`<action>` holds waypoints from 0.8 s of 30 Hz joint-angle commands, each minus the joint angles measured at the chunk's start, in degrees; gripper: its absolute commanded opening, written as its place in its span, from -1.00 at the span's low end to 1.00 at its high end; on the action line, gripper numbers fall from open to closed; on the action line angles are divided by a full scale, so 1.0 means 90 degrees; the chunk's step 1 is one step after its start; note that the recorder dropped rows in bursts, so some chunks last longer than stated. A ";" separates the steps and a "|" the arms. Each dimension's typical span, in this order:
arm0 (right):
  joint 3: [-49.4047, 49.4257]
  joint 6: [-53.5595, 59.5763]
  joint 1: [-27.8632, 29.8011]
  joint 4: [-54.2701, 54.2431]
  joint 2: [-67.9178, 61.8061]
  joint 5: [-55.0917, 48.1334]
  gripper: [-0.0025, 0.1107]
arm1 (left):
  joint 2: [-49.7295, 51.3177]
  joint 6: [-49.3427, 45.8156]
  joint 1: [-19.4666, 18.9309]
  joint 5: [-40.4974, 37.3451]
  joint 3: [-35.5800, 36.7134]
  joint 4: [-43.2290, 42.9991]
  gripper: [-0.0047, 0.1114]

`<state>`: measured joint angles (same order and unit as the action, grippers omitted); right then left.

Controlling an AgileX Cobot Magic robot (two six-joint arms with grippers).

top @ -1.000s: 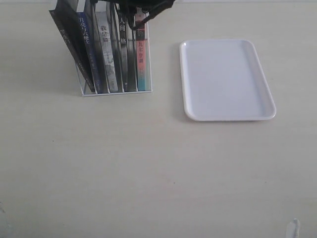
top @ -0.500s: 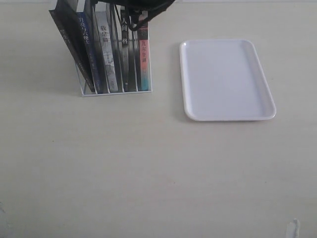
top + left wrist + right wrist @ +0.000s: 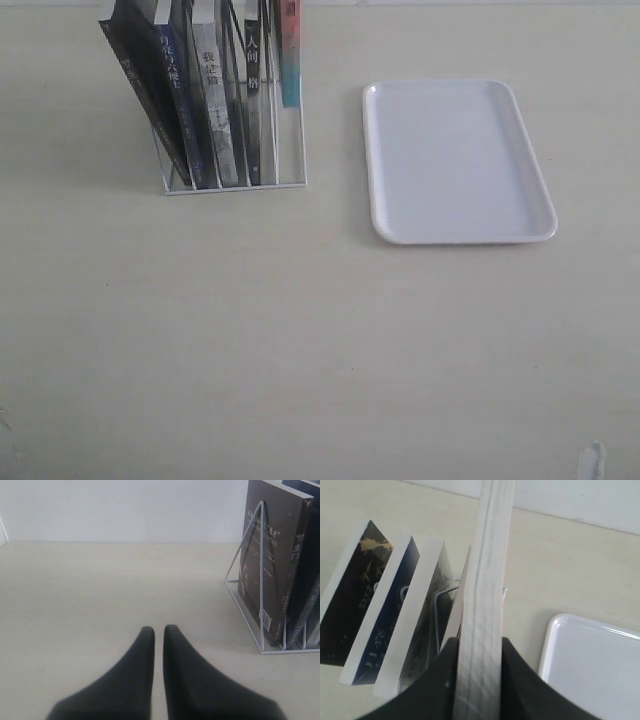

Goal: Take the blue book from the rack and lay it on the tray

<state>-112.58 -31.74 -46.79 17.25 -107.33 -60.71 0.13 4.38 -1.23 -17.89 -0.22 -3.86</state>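
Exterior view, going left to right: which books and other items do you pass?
leaning black book → blue book → grey-spined book → black-spined book → pink-and-teal book, raised above its slot → tray

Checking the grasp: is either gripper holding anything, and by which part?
The right gripper clamps the pink-and-teal-spined book across its covers at the top page edge; the left gripper holds nothing.

blue book point(image 3: 174, 88): leaning in white wire rack point(image 3: 236, 187) | tray point(image 3: 455, 160): white, flat, beside rack
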 commanded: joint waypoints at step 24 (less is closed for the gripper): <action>-0.0079 0.0083 0.0034 -0.0029 0.0015 0.0088 -0.96 | -0.0014 -0.0013 0.0051 0.0039 0.0025 -0.0013 -0.81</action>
<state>-112.58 -31.52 -46.79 16.46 -107.43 -61.68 0.13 4.38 -1.23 -17.89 -0.22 -3.86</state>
